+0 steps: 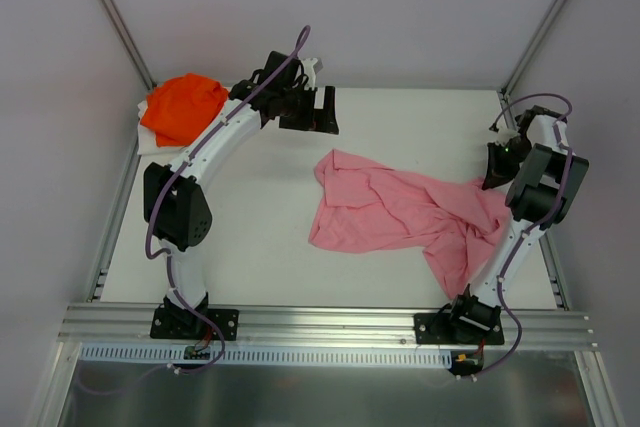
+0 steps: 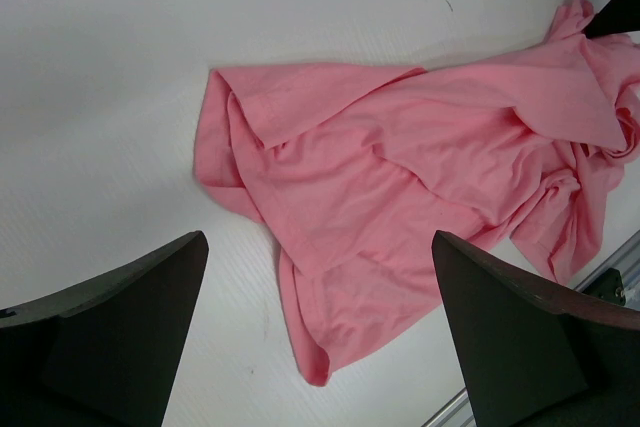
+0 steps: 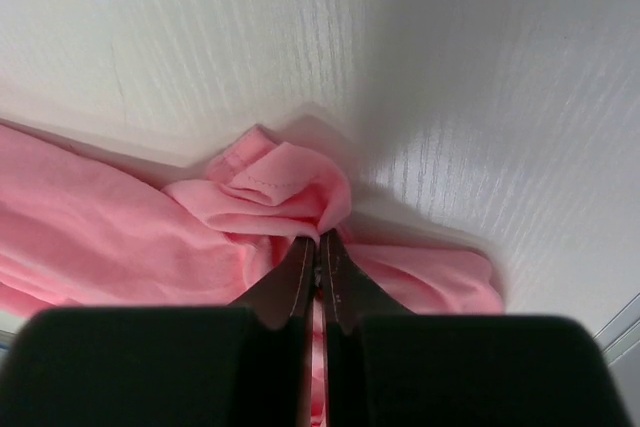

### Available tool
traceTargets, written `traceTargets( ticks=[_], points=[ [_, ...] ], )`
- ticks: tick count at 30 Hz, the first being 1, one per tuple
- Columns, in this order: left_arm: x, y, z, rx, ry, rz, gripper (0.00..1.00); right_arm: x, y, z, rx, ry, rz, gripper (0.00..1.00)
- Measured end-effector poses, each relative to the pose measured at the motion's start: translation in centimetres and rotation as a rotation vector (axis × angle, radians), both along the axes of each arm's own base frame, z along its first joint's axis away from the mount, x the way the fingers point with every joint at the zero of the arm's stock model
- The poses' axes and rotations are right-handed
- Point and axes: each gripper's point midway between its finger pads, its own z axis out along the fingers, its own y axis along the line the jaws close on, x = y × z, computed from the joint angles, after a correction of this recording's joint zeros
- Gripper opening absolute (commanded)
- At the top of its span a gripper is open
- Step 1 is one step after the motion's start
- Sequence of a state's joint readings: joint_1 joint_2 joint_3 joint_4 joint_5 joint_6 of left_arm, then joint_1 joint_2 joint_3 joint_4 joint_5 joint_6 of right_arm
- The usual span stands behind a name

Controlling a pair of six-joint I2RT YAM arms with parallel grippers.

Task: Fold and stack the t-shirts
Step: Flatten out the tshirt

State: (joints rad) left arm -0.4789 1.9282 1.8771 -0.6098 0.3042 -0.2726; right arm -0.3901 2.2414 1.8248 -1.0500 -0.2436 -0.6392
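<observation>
white bench (image 1: 400, 127): crumpled light pink cloth t-shirt (image 1: 390, 212) runs left-right; right tool (image 3: 319, 247) clamped on its right end (hem fold), left tool (image 1: 312, 112) spread wide, empty, beyond the left end.

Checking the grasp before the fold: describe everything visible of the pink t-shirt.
Plain light pink soft cloth, the pink t-shirt lies unfolded and crumpled on the white table, right of centre, wrinkled with edges turned over. Its right end is bunched, a stitched hem showing, and the right gripper is shut on a pinch of that cloth.
</observation>
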Motion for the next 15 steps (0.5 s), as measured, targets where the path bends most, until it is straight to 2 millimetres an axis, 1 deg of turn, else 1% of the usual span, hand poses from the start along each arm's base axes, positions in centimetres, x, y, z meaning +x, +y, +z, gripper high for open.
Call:
traceTargets(
  ticks=[3, 5, 7, 11, 13, 15],
  points=[
    [0.0, 0.0, 0.0, -0.001, -0.001, 0.0, 0.99, 0.3, -0.1, 0.1, -0.003, -0.012, -0.003, 0.0],
    [0.0, 0.0, 0.0, -0.001, -0.002, 0.0, 0.99, 1.0, -0.3, 0.6, -0.009, -0.034, -0.004, 0.0],
    [0.1, -0.1, 0.1, -0.003, -0.006, 0.0, 0.99, 2.4, -0.7, 1.8, -0.026, -0.082, -0.006, 0.0],
    [0.5, -0.3, 0.4, -0.013, -0.024, 0.0, 0.99, 6.2, -2.1, 5.0, -0.081, -0.235, -0.011, 0.0],
    [0.7, -0.3, 0.4, -0.019, -0.036, 0.001, 0.99, 7.7, -2.6, 6.4, -0.099, -0.3, -0.013, 0.0],
    [0.6, -0.3, 0.0, -0.019, -0.035, 0.0, 0.99, 8.6, -2.7, 7.7, -0.11, -0.352, -0.014, 0.0]
  ],
)
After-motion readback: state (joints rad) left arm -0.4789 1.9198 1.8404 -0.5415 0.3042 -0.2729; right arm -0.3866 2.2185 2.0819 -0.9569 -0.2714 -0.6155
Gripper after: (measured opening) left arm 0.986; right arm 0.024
